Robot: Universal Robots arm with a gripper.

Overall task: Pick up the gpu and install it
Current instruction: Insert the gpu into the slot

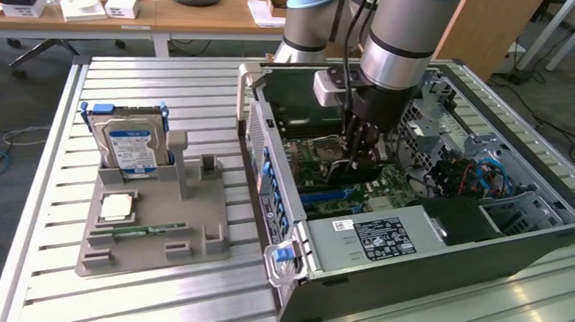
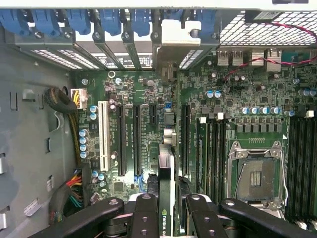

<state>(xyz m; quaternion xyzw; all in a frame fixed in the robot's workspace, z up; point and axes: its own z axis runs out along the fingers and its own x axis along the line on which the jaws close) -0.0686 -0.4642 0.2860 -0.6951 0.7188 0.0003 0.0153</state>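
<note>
Black metal fingers (image 2: 144, 213) of the claw (image 2: 168, 201) stand close together with only a narrow gap, and in this gap they pinch the gpu (image 2: 166, 163); in the wrist view we see the card edge-on, thin and upright, with a green logo on its dark side. The gpu is inside the computer case (image 1: 519, 247), over the green motherboard (image 2: 148, 94), between two long black expansion slots (image 2: 136, 139); whether its lower edge touches the board, we cannot tell. On one side of the card lies a white slot (image 2: 103, 134); on the other side we see the memory slots (image 2: 213, 148) and the open processor socket (image 2: 257, 173); a row of blue latches (image 2: 99, 22) runs along the case wall beyond the slots. In the exterior view the arm (image 1: 397, 41) reaches down into the open case, near the power supply (image 1: 382, 236); on the exterior view's left, well apart from the case, a hard drive (image 1: 129, 142) with a blue label stands upright in a grey holder (image 1: 156, 231); the holder rests on the slatted metal table (image 1: 162, 302).
</note>
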